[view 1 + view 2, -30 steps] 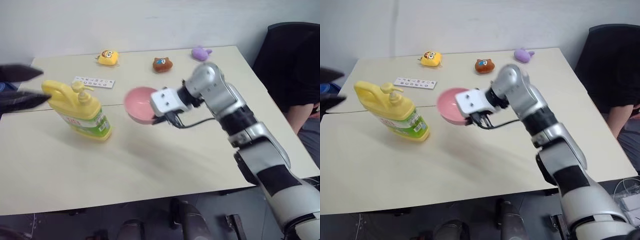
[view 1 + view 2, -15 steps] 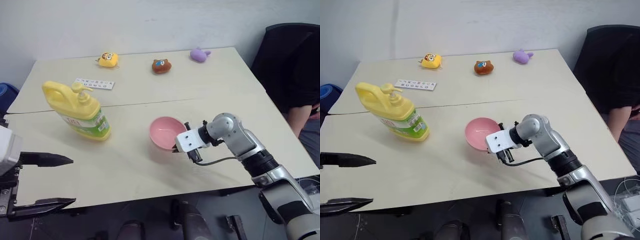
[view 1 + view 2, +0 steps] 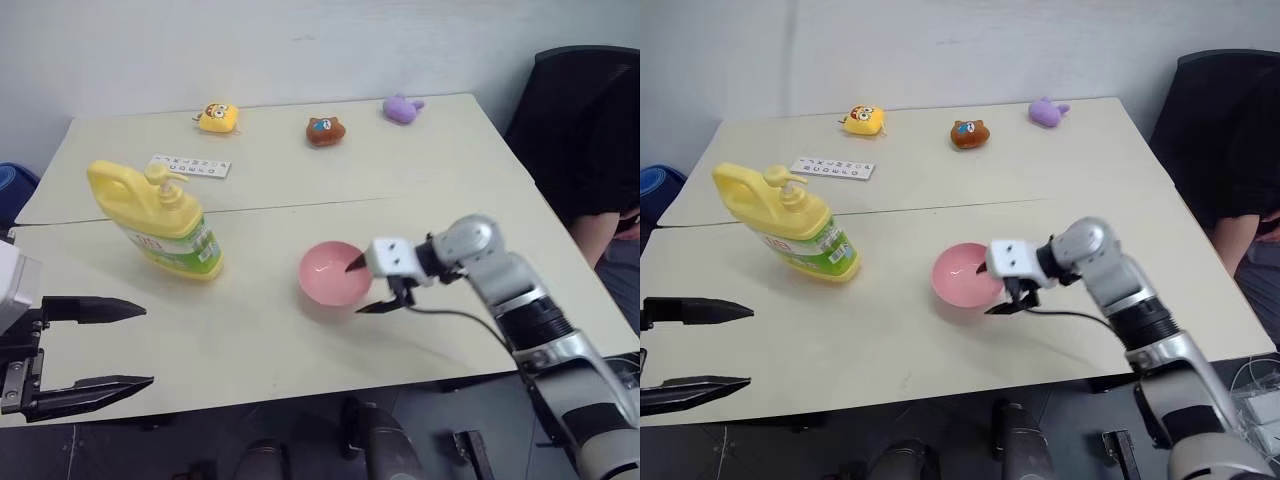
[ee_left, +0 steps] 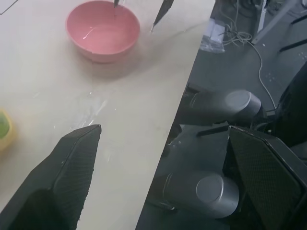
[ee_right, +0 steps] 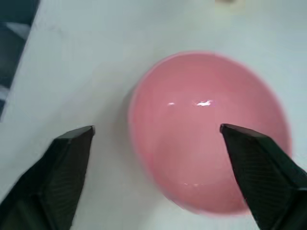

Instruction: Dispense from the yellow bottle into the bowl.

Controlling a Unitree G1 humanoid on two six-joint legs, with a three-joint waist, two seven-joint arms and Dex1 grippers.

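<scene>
The yellow bottle (image 3: 155, 220), a handled jug with a pump top and green label, stands upright on the left of the table. The pink bowl (image 3: 333, 273) rests on the table to its right, well apart from it and nearer the front edge. My right gripper (image 3: 356, 288) is open just to the right of the bowl, with one black finger over the rim and the other beside the wall, holding nothing. In the right wrist view the bowl (image 5: 211, 134) lies between the spread fingers. My left gripper (image 3: 144, 346) hangs open at the table's front left, short of the bottle.
Three small plush toys sit along the far edge: yellow (image 3: 217, 117), brown (image 3: 324, 130) and purple (image 3: 402, 108). A white card strip (image 3: 188, 166) lies behind the bottle. A black chair (image 3: 580, 120) and a person's arm (image 3: 610, 232) are at the right.
The right gripper brought the bowl from beside the bottle toward the front, set it down, then opened and drew slightly right. The left gripper sank to the table's front left.
</scene>
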